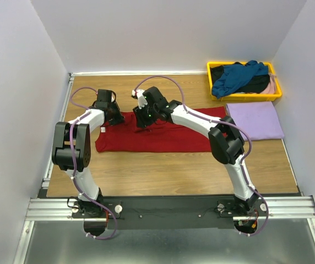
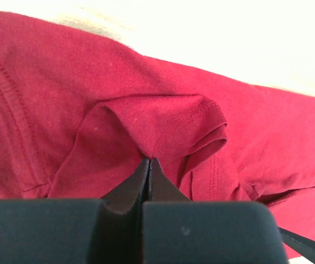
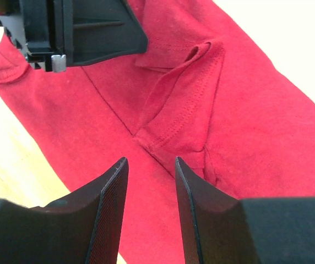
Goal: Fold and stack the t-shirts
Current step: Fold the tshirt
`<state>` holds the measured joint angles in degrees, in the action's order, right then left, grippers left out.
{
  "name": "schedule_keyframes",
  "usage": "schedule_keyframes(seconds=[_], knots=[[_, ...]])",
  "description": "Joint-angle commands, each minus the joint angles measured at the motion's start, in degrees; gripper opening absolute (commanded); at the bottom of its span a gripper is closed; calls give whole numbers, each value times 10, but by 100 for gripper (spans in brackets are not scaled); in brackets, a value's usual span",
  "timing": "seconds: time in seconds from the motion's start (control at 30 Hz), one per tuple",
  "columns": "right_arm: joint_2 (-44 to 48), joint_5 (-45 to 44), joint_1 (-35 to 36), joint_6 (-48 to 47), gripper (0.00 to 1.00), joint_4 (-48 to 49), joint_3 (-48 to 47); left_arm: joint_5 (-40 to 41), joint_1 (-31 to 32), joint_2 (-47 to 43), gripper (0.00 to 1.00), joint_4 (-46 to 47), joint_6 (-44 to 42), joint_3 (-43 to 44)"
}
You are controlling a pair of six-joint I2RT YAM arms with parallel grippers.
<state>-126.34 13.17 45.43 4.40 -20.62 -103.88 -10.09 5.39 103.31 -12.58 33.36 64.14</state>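
Though it lies spread, red t-shirt (image 1: 163, 141) puckers.

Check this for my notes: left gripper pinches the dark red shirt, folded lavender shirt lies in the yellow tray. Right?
No: the top view shows the lavender shirt on the table, outside the yellow tray. The left gripper does pinch the dark red shirt.

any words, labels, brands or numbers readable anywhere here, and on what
No text can be read in any view.
small white patch, maybe a tag, at the left end of the dark red t-shirt: too small to read
lavender t-shirt and yellow tray: no print visible
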Motion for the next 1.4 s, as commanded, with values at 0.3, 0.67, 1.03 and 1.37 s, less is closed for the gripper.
schedule_keyframes(seconds=[0.3,0.67,1.03,1.37], knots=[[-48,25,22,-29,46,8,-45,53,-4,-17,0,-84,-83,63],[-69,-4,23,-39,46,8,-37,91,-16,17,0,-116,-117,97],[-62,-53,23,-56,37,13,3,125,-16,48,0,-134,-117,140],[-37,-67,23,-62,7,13,10,128,-16,55,0,-140,-117,142]])
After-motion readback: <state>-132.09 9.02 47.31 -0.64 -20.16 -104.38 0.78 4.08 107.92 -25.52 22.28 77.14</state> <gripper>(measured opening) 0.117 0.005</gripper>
